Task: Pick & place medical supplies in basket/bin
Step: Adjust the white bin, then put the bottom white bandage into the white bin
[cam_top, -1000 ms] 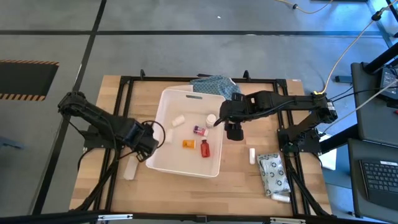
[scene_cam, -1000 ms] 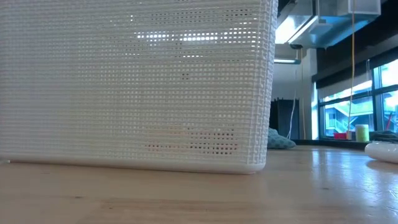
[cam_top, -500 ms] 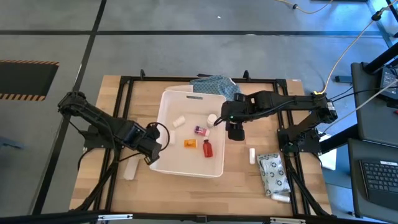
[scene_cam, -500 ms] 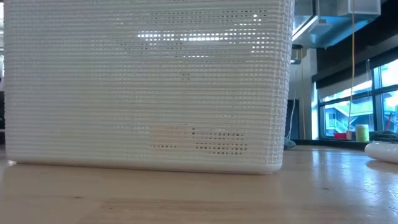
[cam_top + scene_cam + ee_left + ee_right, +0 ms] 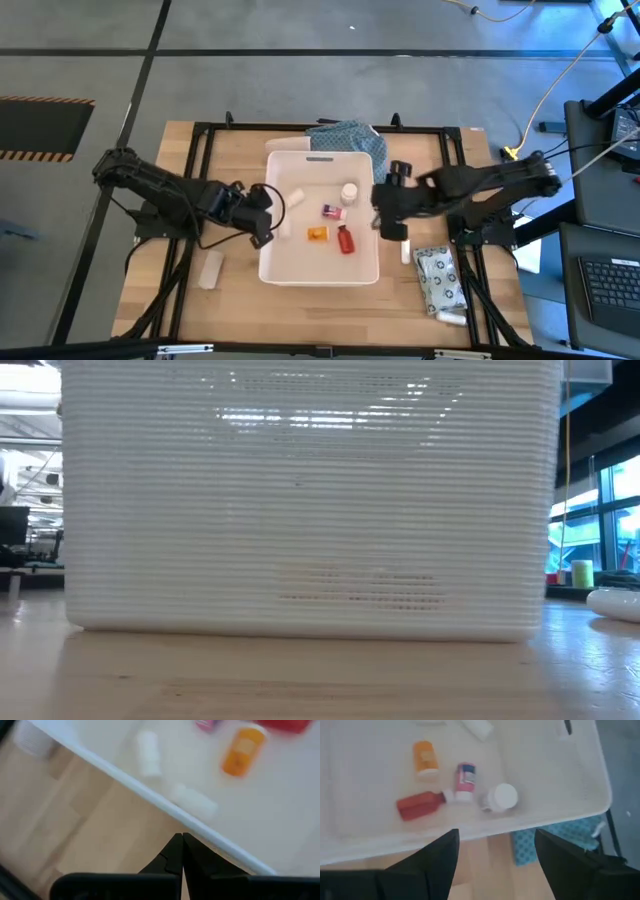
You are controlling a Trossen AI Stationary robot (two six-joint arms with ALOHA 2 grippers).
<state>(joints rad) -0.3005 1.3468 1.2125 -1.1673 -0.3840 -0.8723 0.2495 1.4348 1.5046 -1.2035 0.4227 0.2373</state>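
Observation:
The white basket [image 5: 320, 265] stands on the table and fills the low view as a ribbed wall [image 5: 300, 500]. Inside lie a red bottle [image 5: 345, 241], an orange item [image 5: 316, 234], a pink-labelled bottle [image 5: 332, 211], a white-capped bottle [image 5: 348, 190] and a white roll [image 5: 296, 196]. My left gripper [image 5: 264, 213] is shut at the basket's left wall. My right gripper [image 5: 386, 218] is open, just outside the right wall, touching nothing. Its wrist view looks down over the rim [image 5: 530, 822] at the supplies. My left gripper's shut fingertips [image 5: 176, 845] meet the outer side of the basket's left wall [image 5: 205, 834] just under the rim, coming from the table's left. The basket stands flat on the table.
To the basket's right lie a white tube [image 5: 405, 250], the grey patterned pouch [image 5: 438, 280] and another white tube [image 5: 450, 318]. A white item [image 5: 210, 270] lies near the left edge. The blue-green cloth [image 5: 345, 135] sits behind the basket.
My left gripper has moved toward the table's right, sliding the basket right and turning it square to the table edges. The loose supplies shifted with it. My right gripper has drawn back from above the basket toward the right and near side, now outside the right wall.

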